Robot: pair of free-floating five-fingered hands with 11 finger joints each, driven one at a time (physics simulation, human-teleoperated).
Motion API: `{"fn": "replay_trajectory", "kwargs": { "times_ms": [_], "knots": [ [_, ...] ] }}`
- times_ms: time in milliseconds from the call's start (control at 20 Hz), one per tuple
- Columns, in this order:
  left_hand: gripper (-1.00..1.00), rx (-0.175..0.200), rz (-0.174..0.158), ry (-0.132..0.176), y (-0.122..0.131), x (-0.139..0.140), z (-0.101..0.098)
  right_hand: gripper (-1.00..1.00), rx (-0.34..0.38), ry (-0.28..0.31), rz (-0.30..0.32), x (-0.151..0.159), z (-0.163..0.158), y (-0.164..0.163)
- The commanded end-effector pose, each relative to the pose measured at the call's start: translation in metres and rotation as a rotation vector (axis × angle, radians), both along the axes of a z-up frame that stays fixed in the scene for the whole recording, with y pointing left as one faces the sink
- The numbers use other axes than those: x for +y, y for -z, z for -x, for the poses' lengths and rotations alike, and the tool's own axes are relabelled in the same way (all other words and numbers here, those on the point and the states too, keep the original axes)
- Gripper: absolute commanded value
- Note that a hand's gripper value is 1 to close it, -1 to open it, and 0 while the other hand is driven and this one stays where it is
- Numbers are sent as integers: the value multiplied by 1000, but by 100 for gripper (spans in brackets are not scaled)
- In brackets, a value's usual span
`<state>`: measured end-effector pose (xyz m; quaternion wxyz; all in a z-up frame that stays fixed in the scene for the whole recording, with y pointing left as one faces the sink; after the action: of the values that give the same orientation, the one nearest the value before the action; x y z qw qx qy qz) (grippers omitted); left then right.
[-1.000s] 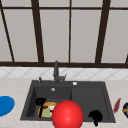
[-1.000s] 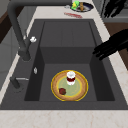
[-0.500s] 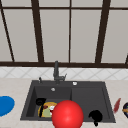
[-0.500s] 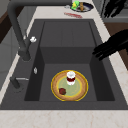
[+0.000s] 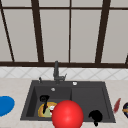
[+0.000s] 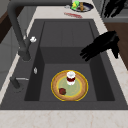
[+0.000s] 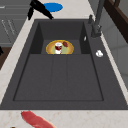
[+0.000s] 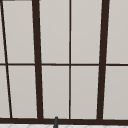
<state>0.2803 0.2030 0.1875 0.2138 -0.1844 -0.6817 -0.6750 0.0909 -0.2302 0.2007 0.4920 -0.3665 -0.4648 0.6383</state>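
A: Closest to the front camera is a red ball point(image 5: 67, 114), low at the sink's front edge. The side cameras leave it out.

B: What do the side cameras give instead?

A: The yellow-rimmed plate point(image 6: 69, 85) on the floor of the sink's left basin, carrying a small white-capped jar point(image 6: 71, 77) and a dark red lump point(image 6: 62, 91). From the front the ball covers part of that plate.

B: And the hands?

A: The left hand point(image 5: 44, 100) hangs above the plate's left part, fingers pointing down; in the left side view it reaches over the basin's front wall point(image 6: 100, 46), fingers straight and spread, holding nothing, apart from the plate. The right hand point(image 5: 95, 116) sits at the sink's front right edge; whether its fingers are apart or curled, I cannot tell.

B: Any change from a second ago?

A: The left hand has moved a little; ball and plate lie as before.

B: Farther off?

A: A blue disc point(image 5: 5, 105) on the surface left of the sink, a red strip point(image 5: 116, 105) right of it, the faucet point(image 5: 56, 72) at the back edge, then the window point(image 8: 70, 60).
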Motion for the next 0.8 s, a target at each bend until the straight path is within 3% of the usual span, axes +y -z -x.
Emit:
{"fn": "replay_trajectory", "kwargs": {
  "times_ms": [0, 250, 400, 500, 750],
  "knots": [
    [-100, 124, -9, 0, 5, -9, -7, 0, 0, 0, 0, 0, 0, 0],
    [-100, 210, -1, 0, 14, -23, -19, 0, 0, 0, 0, 0, 0, 0],
    [-100, 197, -22, -1, 25, -35, -38, 0, 0, 0, 0, 0, 0, 0],
    [-100, 165, -29, -17, 32, -42, -49, 0, 0, 0, 0, 0, 0, 0],
    [-100, 126, -4, -37, 61, -48, -64, 0, 0, 0, 0, 0, 0, 0]
  ]
}}
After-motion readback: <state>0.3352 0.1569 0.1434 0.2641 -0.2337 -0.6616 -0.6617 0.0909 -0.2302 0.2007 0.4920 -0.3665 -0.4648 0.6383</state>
